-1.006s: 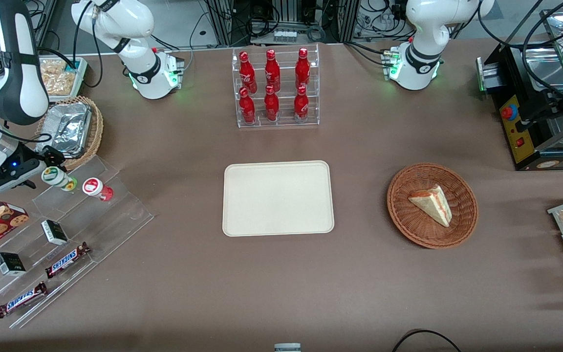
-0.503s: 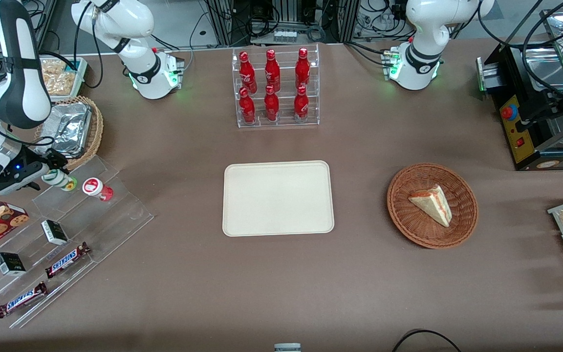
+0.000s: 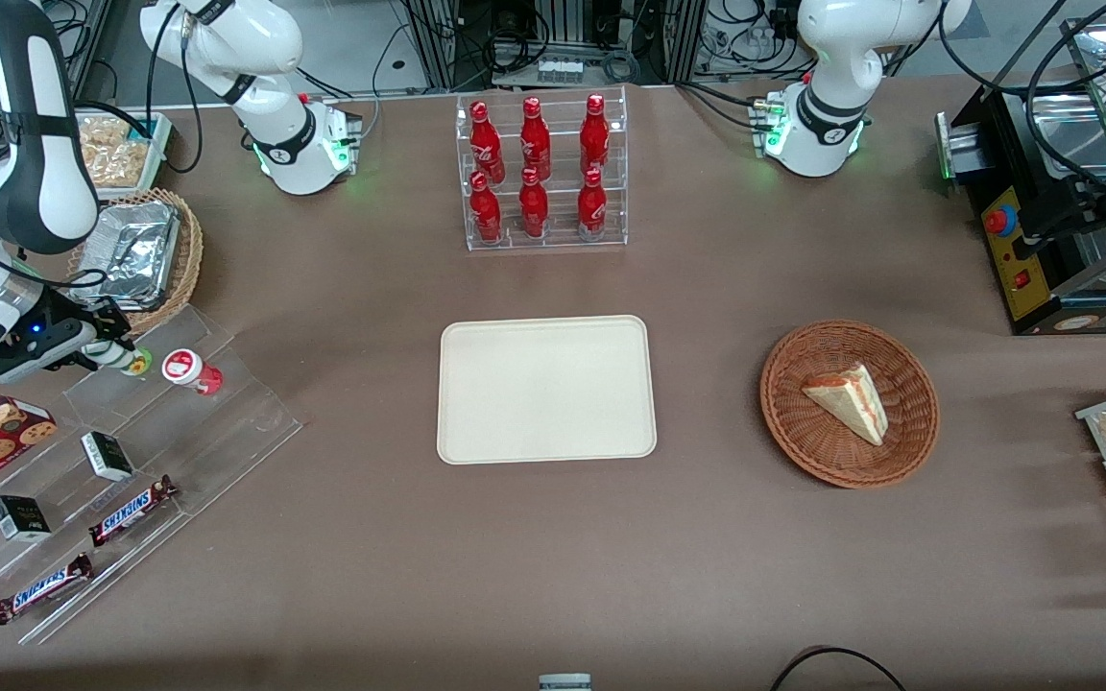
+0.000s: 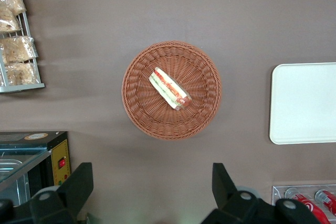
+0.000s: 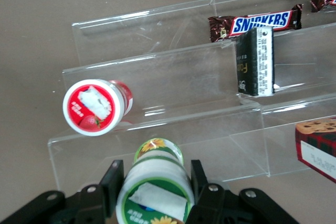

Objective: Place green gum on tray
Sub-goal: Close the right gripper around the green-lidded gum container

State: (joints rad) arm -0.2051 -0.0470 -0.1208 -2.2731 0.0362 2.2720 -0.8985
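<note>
Front view: one tray at frame centre, six red bottles above it, two Snickers bars lower left; one green gum mid-left at the gripper. Right wrist view: one green gum stands between the gripper fingers, which flank it closely without a confirmed clamp; one red-lidded bottle beside.

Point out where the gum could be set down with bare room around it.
The tray is bare all over, with open table between it and the sandwich basket. The acrylic steps are crowded; there the gripper straddles the green gum beside the red gum.
</note>
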